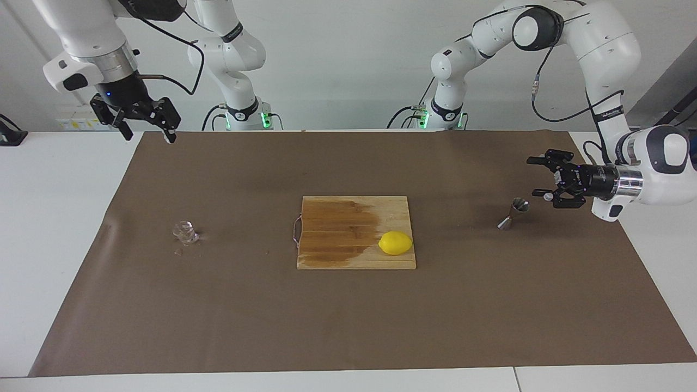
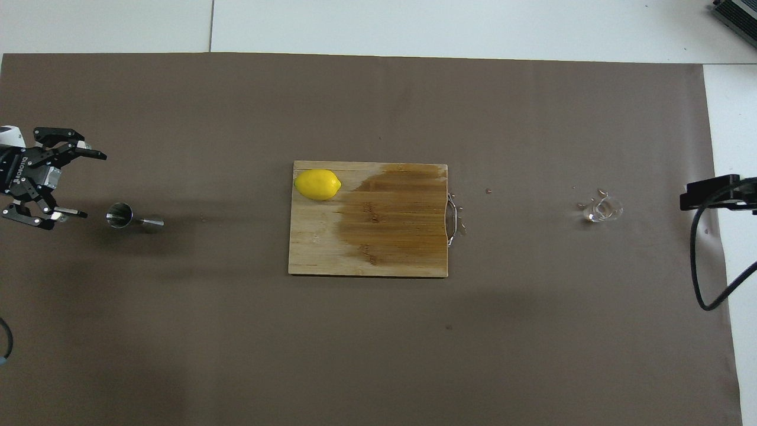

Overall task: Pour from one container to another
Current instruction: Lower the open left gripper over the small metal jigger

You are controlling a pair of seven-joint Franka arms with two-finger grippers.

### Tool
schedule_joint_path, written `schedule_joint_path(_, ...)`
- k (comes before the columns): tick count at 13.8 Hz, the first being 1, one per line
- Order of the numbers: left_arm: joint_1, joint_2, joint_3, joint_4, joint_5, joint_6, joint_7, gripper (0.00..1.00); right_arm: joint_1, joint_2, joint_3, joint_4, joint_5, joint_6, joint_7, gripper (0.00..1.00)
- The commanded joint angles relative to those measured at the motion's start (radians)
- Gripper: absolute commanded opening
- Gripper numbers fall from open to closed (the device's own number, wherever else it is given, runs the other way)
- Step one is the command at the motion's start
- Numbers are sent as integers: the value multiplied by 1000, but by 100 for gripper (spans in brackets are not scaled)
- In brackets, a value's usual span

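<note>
On the table lie one brown paper sheet (image 1: 348, 326), one wooden cutting board (image 1: 337, 228), one lemon (image 1: 395, 243), one clear glass cup (image 1: 184, 232) and one metal jigger (image 1: 513, 213). There are two robot arms, each with one gripper: left gripper (image 1: 537, 176), right gripper (image 1: 147, 132).
</note>
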Motion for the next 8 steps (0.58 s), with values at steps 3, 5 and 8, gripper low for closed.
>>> schedule_joint_path(3,35,70,-9,17,-55,-16,-24,100,-16,-10,39,-9,2,-50,-5,100)
schedule_joint_path(5,52,125,-12,58,-57,-16,-24,100,-16,-10,39,-11,3,-52,-7,100)
schedule_joint_path(8,73,182,-18,87,-57,5,-19,100,-16,-12,43,-14,2,-38,-7,100)
